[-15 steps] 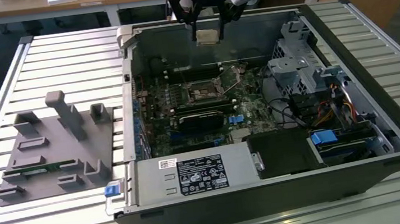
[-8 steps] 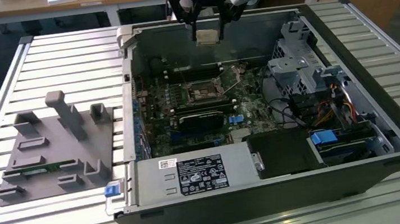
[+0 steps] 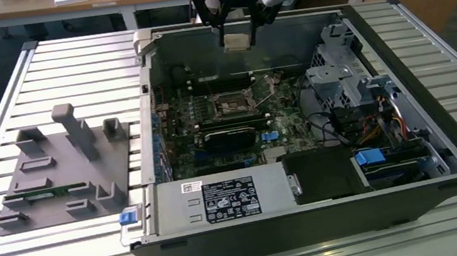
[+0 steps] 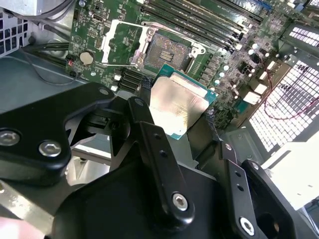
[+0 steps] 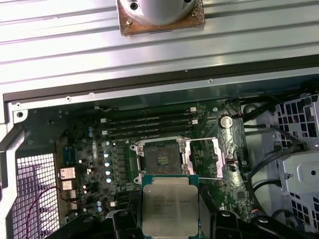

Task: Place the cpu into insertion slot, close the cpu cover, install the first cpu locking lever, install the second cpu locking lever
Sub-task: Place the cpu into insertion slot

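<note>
— State of the hand [image 3: 237,36]?
— Clenched on the cpu [image 3: 236,42]. Pinched by two opposite edges between the black fingers [image 4: 152,139], pale metal face turned toward the wrist cameras, green border showing around it.

— Held where?
— Up in the air over the open computer case [image 3: 325,220], near its far wall in the exterior view. Touching nothing but the fingers.

— And the insertion slot [image 5: 159,160]?
— Below the hand and a little ahead of the fingertips, on the green motherboard [image 5: 94,149]. Empty: dark centre, silver rim. Well apart from the cpu in height, going by the exterior view.

— And the cpu cover [image 5: 209,157]?
— Flipped open, lying back on one side of the insertion slot, with the window through its middle plain to see in both wrist views. Not yet closed.

— Anything else close by?
— Long black memory slots [image 5: 149,124] just past the insertion slot, on the side further from the hand. Round coin battery [image 5: 226,121] just beside the open cpu cover.

— Off to the side?
— Grey moulded fixture [image 3: 60,166] on the slatted tabletop [image 3: 76,74], well away from the hand, outside the computer case toward the exterior view's left.
</note>
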You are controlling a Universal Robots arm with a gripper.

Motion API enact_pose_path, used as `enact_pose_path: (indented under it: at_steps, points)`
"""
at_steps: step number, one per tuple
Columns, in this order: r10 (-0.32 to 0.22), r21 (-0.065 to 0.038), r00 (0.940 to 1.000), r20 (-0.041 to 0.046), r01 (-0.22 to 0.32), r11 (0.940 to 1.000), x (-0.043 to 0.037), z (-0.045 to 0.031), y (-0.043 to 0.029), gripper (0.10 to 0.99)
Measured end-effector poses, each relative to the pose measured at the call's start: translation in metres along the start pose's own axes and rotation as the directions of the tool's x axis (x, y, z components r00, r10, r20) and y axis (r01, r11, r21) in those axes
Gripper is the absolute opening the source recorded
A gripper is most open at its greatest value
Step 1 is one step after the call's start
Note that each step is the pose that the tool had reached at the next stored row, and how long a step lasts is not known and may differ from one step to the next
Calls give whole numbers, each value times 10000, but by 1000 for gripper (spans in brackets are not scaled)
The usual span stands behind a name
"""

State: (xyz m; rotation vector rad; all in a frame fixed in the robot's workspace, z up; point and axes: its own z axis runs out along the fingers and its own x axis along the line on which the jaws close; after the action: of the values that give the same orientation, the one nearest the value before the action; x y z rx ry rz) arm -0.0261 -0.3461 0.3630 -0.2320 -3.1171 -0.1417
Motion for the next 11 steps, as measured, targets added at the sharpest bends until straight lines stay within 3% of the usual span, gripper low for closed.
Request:
enact_pose_path:
  at_steps: [11]
  points:
    - [191,-4,9998,17,-191,9998,6,0,-1,541]
